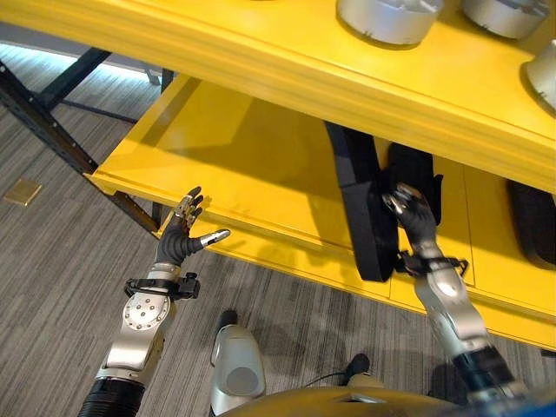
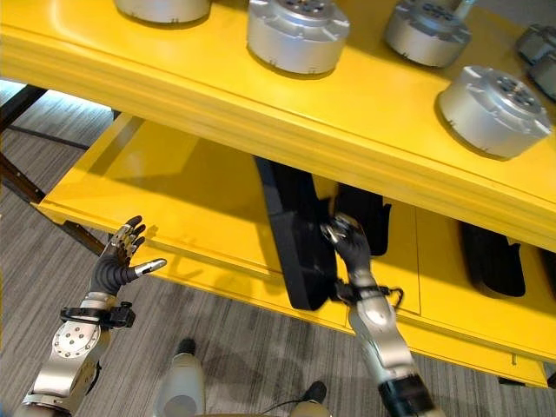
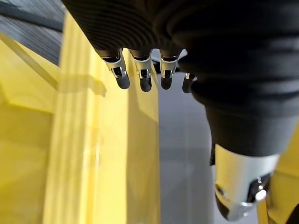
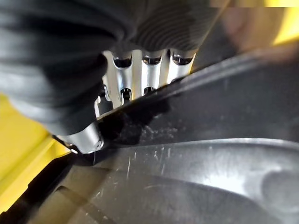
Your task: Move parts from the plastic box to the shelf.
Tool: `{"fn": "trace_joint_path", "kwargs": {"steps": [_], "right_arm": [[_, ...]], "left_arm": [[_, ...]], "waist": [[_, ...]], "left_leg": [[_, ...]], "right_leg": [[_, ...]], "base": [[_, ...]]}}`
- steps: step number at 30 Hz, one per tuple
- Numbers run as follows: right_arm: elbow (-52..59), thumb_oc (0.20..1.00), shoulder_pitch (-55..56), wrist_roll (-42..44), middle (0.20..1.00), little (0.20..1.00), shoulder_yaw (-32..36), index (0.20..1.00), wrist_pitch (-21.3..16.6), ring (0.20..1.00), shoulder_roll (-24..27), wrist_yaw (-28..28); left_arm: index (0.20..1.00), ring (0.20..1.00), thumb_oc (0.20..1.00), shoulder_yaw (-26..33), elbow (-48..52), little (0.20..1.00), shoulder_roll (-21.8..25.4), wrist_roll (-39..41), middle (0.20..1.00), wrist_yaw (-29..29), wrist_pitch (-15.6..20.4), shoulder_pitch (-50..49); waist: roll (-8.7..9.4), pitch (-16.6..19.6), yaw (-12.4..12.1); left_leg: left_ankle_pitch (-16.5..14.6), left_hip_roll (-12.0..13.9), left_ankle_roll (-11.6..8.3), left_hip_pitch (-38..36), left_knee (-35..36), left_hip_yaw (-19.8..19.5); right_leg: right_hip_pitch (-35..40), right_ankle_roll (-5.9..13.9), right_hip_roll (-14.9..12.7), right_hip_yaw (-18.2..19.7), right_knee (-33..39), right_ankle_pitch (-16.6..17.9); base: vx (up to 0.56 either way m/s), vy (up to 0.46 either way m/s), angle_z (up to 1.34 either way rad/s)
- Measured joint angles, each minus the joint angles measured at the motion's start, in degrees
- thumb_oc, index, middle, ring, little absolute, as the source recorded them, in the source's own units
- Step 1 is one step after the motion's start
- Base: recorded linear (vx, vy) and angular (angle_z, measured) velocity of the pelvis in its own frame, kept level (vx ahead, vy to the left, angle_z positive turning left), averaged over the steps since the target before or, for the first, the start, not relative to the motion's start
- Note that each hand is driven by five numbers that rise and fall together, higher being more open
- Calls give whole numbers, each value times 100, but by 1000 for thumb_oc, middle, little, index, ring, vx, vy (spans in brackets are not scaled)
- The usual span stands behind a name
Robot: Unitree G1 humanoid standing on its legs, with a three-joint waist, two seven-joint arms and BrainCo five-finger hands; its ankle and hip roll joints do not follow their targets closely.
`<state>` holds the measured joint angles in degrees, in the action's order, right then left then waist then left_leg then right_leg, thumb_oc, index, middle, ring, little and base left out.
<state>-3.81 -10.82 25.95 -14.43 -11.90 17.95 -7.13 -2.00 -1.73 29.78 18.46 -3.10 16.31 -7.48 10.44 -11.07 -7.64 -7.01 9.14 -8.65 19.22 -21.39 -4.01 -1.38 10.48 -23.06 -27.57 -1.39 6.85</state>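
Observation:
A long black part (image 1: 358, 204) is held tilted on edge by my right hand, above the lower yellow shelf (image 1: 234, 148). My right hand (image 1: 408, 213) is on the part's right side with its fingers (image 4: 140, 74) curled over the black edge (image 4: 210, 177). Off to the left, my left hand (image 1: 178, 239) hovers just before the lower shelf's front lip (image 3: 74, 140). Its fingers (image 3: 140, 77) are straight and hold nothing. Round silver parts (image 2: 295, 35) sit on the upper shelf (image 2: 217, 78).
More black parts (image 2: 491, 256) lie further right on the lower shelf, and one (image 2: 365, 208) sits just behind my right hand. The upper shelf overhangs the lower one. A black frame leg (image 1: 52, 122) slants at the left over grey carpet with a brass floor plate (image 1: 22, 191).

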Motion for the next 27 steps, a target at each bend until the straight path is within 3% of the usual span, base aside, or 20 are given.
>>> {"fn": "trace_joint_path", "kwargs": {"steps": [2,9,22,27], "right_arm": [[-18,200,-483,44,200,200,-205,200,-6,200,-118,-40],[-1123,200,-1948,196,200,200,-429,200,43,200,-338,-494],[-2479,200,-3489,425,200,200,-401,200,122,200,-471,-1256],[-3110,200,-3635,703,200,200,-381,200,148,200,-812,-1449]], "left_arm": [[1000,1000,1000,-2,9,1000,2,3,1000,-20,-37,43],[1000,1000,1000,-23,54,1000,55,22,1000,-229,-83,390],[1000,1000,1000,-449,64,1000,342,170,1000,-398,-107,713],[1000,1000,1000,-530,64,1000,364,173,1000,-490,-112,879]], "waist": [[-15,-29,-219],[-106,-426,-569],[-337,-956,-741],[-401,-1021,-736]], "left_leg": [[10,-23,0,35,11,-26],[88,-68,-12,202,-33,-225],[79,-136,15,418,-186,-353],[79,-143,17,559,-288,-368]], "right_leg": [[6,26,-9,-26,-6,16],[0,37,12,-227,-26,14],[-54,35,-5,-345,-50,20],[-161,39,-15,-345,-102,25]], "base": [[-25,-19,5],[-27,-15,14],[-7,3,5],[0,0,0]]}}
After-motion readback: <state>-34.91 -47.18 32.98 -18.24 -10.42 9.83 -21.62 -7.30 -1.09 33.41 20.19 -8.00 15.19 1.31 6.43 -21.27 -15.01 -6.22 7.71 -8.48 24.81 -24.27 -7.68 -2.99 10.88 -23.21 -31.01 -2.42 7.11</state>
